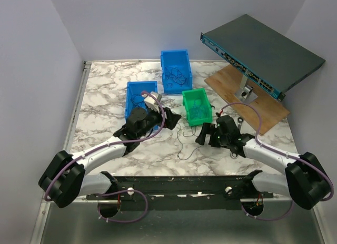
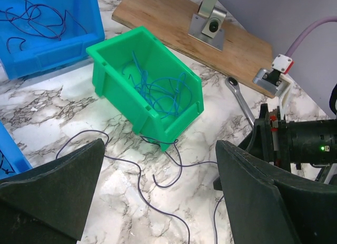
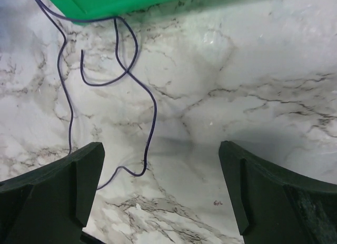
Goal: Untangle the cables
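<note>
My claws are spread wide, holding nothing.
Left claw [image 2: 158,194] and right claw [image 3: 160,194] hover over cables [image 3: 155,108] beside the bin [image 2: 113,91].

Both arms reach forward and inward. Left gripper [image 2: 158,189]: jaws spread wide, empty. Right gripper [image 3: 160,189]: jaws spread wide, empty.

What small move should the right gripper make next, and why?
Probably lower the open right gripper and close on the dark cable: it lies loose on the table, running between the spread fingers.
</note>
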`<action>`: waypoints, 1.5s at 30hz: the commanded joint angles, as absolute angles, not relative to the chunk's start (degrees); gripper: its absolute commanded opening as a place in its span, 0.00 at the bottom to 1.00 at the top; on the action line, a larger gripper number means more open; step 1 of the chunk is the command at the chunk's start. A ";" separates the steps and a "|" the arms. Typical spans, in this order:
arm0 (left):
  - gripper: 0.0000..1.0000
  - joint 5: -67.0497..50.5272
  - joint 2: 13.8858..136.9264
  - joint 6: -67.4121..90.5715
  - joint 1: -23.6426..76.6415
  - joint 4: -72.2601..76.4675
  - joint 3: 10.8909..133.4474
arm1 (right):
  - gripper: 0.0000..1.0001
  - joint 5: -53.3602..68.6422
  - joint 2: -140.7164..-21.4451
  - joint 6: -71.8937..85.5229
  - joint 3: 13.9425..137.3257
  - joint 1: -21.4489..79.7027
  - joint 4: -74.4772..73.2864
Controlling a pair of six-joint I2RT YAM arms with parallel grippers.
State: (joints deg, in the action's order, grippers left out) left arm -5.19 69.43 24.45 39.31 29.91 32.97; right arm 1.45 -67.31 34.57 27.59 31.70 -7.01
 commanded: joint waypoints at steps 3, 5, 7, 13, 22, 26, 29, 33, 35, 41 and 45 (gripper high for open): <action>0.89 -5.38 68.57 24.08 38.94 30.25 32.76 | 1.00 7.56 -73.42 38.98 27.61 34.02 1.58; 0.89 -5.27 68.48 24.08 38.90 30.03 32.84 | 1.00 6.27 -76.10 38.96 29.52 36.19 1.52; 0.89 -4.81 68.03 23.78 38.86 29.71 32.73 | 1.00 3.92 -78.92 38.87 32.10 39.23 0.47; 0.89 -1.13 65.06 23.47 38.67 29.92 30.93 | 1.00 -5.91 -86.37 37.99 40.50 47.71 -7.39; 0.90 4.42 62.47 23.38 38.39 28.94 29.52 | 1.00 -22.00 -99.05 40.68 52.23 57.74 -21.69; 0.90 5.03 62.19 23.70 38.02 28.65 29.28 | 1.00 -22.93 -101.97 44.05 55.07 58.48 -22.97; 0.90 5.34 62.00 23.73 37.89 28.56 29.25 | 1.00 -25.10 -105.05 46.19 58.25 59.30 -26.02; 0.90 6.13 61.38 23.82 37.84 28.25 29.03 | 1.00 -29.33 -109.37 47.88 61.06 60.62 -30.91; 0.90 6.78 60.93 23.82 37.76 28.13 28.83 | 1.00 -29.99 -110.36 48.12 61.10 61.02 -31.50; 0.90 8.24 60.58 24.25 37.54 27.84 28.39 | 0.50 -31.58 -110.12 48.16 59.88 61.19 -32.57; 0.90 8.60 60.64 24.52 37.50 27.82 28.39 | 0.10 -31.87 -105.62 47.04 58.62 61.24 -31.27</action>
State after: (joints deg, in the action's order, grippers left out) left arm 8.38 61.04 24.12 37.08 28.56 29.32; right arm -29.74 -104.71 48.40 62.98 61.63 -24.64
